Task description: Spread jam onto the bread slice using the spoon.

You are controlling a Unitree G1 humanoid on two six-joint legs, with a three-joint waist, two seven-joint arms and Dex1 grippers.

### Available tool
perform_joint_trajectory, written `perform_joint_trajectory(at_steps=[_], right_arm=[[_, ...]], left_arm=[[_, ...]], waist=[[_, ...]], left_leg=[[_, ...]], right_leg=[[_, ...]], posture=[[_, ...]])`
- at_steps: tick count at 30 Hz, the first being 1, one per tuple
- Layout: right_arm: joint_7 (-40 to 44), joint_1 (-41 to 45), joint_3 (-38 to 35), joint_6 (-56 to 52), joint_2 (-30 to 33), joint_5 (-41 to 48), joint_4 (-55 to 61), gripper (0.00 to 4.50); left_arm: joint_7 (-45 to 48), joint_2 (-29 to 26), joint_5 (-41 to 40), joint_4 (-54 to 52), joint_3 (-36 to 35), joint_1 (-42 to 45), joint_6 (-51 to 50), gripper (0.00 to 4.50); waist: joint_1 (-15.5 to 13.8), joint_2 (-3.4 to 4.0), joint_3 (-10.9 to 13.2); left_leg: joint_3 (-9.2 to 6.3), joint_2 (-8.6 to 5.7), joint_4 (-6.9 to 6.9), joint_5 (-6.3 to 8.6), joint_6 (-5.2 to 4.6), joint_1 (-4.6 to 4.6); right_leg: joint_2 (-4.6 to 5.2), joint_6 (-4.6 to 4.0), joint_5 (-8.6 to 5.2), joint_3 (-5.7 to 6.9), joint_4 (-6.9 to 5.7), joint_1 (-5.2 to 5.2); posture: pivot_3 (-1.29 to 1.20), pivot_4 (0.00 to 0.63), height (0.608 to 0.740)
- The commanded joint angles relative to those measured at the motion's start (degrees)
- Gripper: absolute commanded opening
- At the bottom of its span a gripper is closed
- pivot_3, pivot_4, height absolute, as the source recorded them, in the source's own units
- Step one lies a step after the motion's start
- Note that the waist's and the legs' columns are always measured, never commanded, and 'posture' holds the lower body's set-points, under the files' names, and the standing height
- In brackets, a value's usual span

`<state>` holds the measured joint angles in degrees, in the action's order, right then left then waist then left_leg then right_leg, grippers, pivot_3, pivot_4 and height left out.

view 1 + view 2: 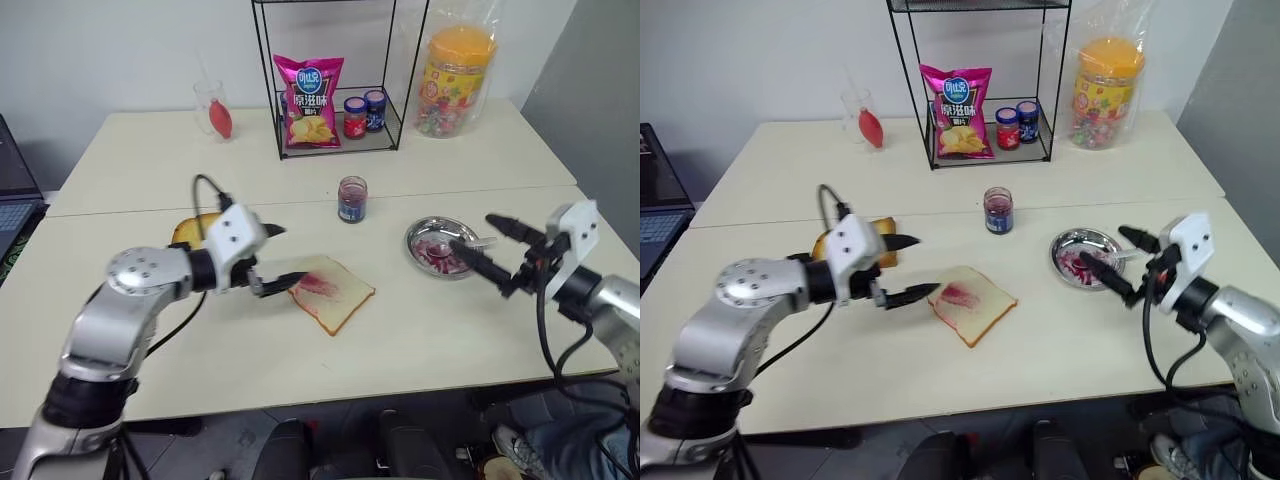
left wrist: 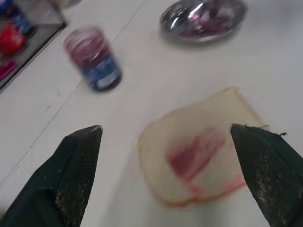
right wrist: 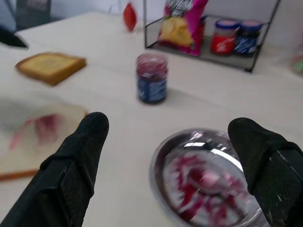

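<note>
Two robot arms reach over a pale surface (image 1: pixel 420 330), and neither holds anything. The left gripper (image 1: pixel 276 256) hangs just left of the bread slice (image 1: pixel 332 292), its black jaws spread wide apart and empty. The right gripper (image 1: pixel 484 245) hangs at the near right edge of a small round metal dish (image 1: pixel 418 238), its jaws also spread wide and empty.

The bread slice, white with a thin tan crust, lies flat near the middle of the surface. A smear of red jam (image 1: pixel 322 284) covers part of its top, towards its left side. Behind the left gripper, further left, lies a golden-brown toasted slice (image 1: pixel 188 231), partly hidden by the arm.

The metal dish sits to the right of the bread, well apart from it, streaked inside with dark red jam. The spoon's (image 1: pixel 483 241) handle pokes out over the dish's right rim; its bowl can be made out among the streaks.

A small clear jam jar (image 1: pixel 352 199) with dark contents stands upright beyond the bread, between it and a black wire rack (image 1: pixel 270 90) at the far side. On the rack's low shelf stand a pink bag of crisps (image 1: pixel 309 100) and two short jars (image 1: pixel 364 113), one red-labelled, one blue-labelled. Right of the rack stands a big tub with an orange lid (image 1: pixel 456 78). Left of the rack stands a clear cup with something red inside (image 1: pixel 214 110).
</note>
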<state>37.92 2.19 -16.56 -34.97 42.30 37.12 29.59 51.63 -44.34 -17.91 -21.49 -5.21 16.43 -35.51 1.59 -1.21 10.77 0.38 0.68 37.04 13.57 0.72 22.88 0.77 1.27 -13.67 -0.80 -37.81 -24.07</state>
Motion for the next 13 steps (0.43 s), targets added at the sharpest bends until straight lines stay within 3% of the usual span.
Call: perform_joint_trajectory(at_steps=[1,6,13], right_arm=[[3.43,-3.52,-1.91,1.37,2.85,-0.59,4.0,4.46],[11.05,-11.19,-7.54,7.24,7.32,-3.72,2.57,4.46],[14.38,-10.89,-9.76,7.72,8.78,-3.01,0.52,4.46]], left_arm=[[1.53,-3.57,-1.21,-3.99,-5.51,-5.52,1.15,4.5],[7.48,-10.06,-1.85,-4.96,-11.93,-15.61,4.28,4.5],[8.25,-10.82,-2.85,-4.03,-13.76,-18.16,5.98,4.5]], waist=[[-0.01,-0.05,0.0],[-0.12,-0.1,-0.03],[-0.24,-0.16,-0.06]], left_leg=[[0.03,-0.01,0.04,0.0,0.0,0.0],[0.11,-0.04,-0.01,0.0,0.01,-0.01],[0.1,-0.02,0.03,0.0,0.01,-0.1]], right_leg=[[0.01,0.02,0.01,-0.01,0.0,0.01],[0.27,0.0,0.01,-0.03,0.09,-0.01],[0.3,-0.26,-0.13,-0.01,0.08,0.07]], posture=[[0.0,0.15,0.74],[0.0,0.15,0.74],[0.0,0.15,0.74]])
